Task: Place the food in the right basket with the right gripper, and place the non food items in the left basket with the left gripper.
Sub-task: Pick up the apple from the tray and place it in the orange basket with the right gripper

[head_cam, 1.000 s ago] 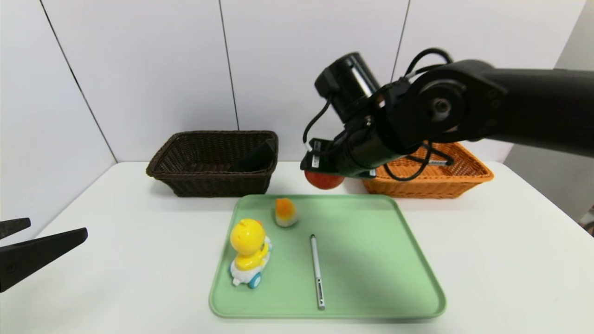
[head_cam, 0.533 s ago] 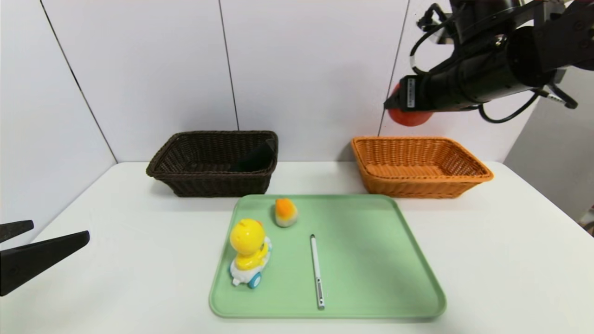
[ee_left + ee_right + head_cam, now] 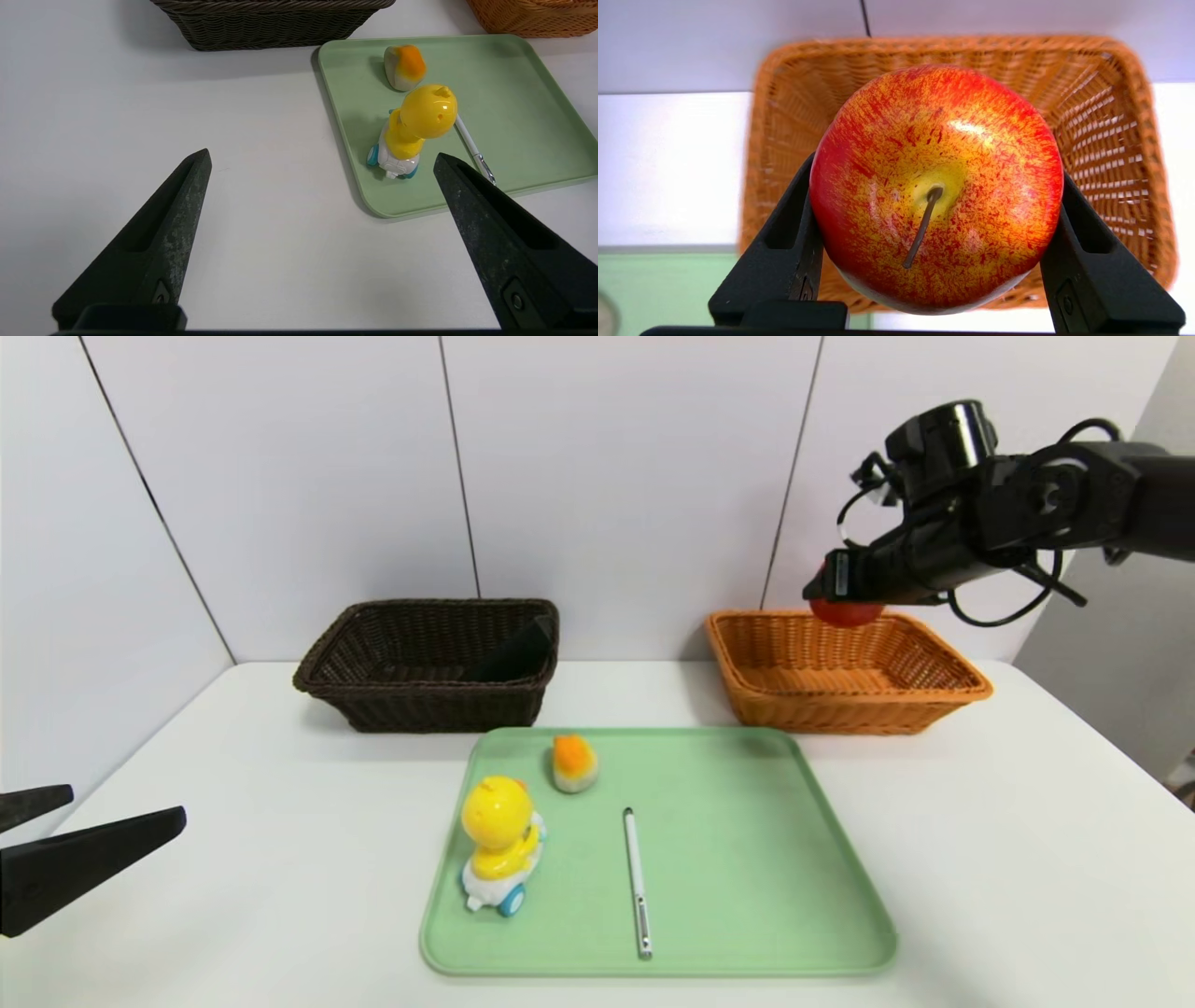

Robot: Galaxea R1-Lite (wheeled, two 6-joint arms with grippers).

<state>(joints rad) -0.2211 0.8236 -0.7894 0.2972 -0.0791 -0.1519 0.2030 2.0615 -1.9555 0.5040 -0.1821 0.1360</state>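
red apple [image 3: 936, 186] gripped between right claw's [image 3: 936, 186] fingers, above orange basket [image 3: 1160, 196]

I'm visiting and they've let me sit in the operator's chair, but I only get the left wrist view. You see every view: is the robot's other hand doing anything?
Observer: Yes. The right gripper has a red apple clamped between its fingers.
Operator: My picture shows only a bit of an orange basket. Where is the apple compared with that?
Observer: Above it. The right wrist view looks past the apple into the orange wicker basket.
Operator: And the dark basket, where I see just the outside. Anything in there?
Observer: A black item leans inside the dark basket, at its right end in the head view.
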